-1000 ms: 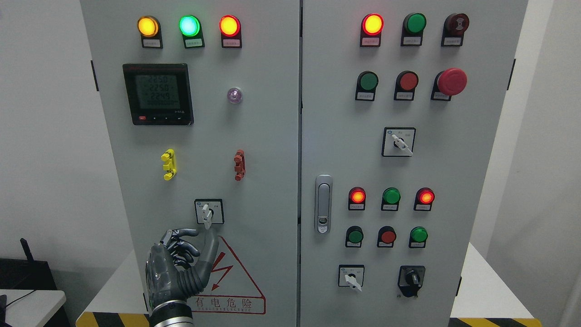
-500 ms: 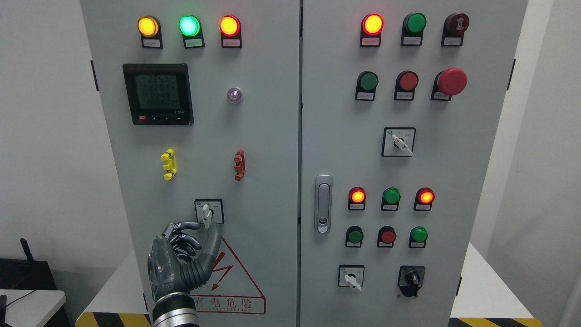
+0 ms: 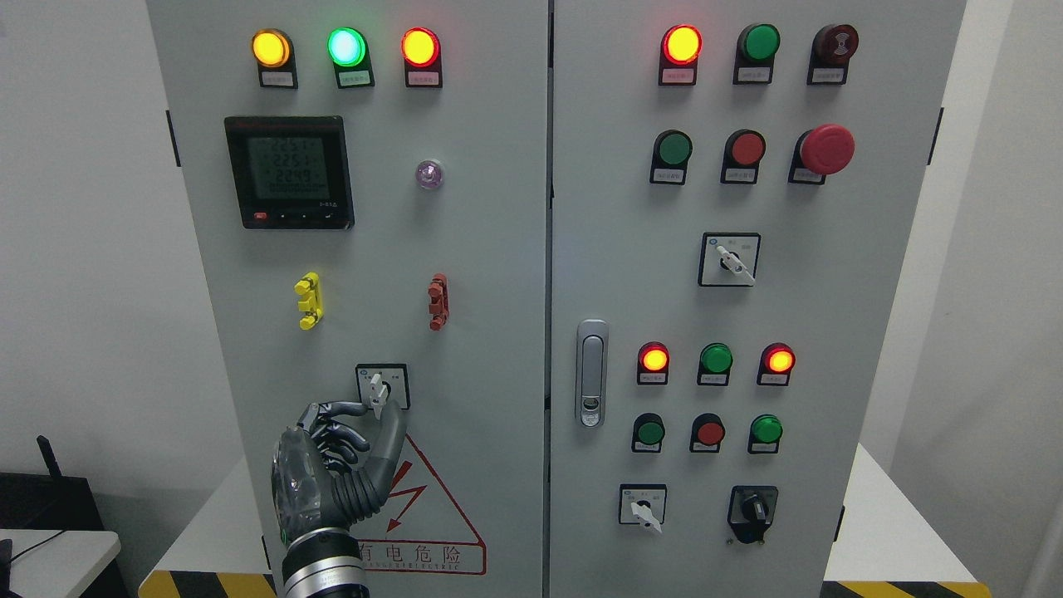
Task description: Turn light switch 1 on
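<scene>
Low on the grey cabinet's left door [image 3: 465, 249] sits a rotary switch [image 3: 378, 384], a white lever on a black-framed square plate, pointing almost straight down. My left hand [image 3: 378, 410] reaches up from the bottom edge just under it. The index finger [image 3: 345, 408] and the thumb [image 3: 394, 428] close on the lever's lower end from left and right. My other fingers are curled below. The right arm is out of view.
Yellow [image 3: 309, 301] and red [image 3: 438, 301] clips sit above the switch, with a digital meter [image 3: 290, 171] and three lit lamps higher up. The right door carries a latch handle [image 3: 590, 372], several lamps and push buttons, a red mushroom button [image 3: 826, 149] and more rotary switches [image 3: 729, 259].
My left hand has risen slightly and shifted right, bringing thumb and index finger up around the lever's lower tip. The lever has not turned.
</scene>
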Robot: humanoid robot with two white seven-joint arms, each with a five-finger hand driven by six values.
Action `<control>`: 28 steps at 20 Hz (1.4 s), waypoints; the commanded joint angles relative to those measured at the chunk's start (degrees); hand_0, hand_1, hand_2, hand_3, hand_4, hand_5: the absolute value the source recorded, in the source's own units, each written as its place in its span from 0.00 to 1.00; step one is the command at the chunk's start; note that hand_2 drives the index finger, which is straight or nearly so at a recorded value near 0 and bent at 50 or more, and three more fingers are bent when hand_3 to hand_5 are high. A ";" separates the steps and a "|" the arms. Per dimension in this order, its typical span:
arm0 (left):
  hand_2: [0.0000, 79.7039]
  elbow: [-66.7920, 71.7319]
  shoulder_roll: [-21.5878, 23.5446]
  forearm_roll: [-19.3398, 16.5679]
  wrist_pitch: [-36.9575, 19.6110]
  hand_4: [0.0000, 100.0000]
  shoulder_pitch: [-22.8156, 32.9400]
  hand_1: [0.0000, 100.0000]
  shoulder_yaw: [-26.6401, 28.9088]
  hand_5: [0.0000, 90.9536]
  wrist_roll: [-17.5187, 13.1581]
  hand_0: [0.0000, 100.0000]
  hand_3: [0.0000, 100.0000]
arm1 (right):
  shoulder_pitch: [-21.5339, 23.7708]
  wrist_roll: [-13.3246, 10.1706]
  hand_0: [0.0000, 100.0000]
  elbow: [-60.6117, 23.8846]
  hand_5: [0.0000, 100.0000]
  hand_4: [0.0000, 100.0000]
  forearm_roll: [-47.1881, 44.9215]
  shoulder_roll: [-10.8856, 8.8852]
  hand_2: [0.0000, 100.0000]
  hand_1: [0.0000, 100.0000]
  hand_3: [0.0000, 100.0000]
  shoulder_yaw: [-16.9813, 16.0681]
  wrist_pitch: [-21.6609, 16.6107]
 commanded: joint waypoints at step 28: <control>0.70 1.42 -0.07 1.93 4.32 0.89 -2.89 0.57 -0.85 0.87 1.03 0.25 0.88 | 0.00 -0.04 0.12 0.00 0.00 0.00 0.26 0.05 0.00 0.39 0.00 1.32 -0.02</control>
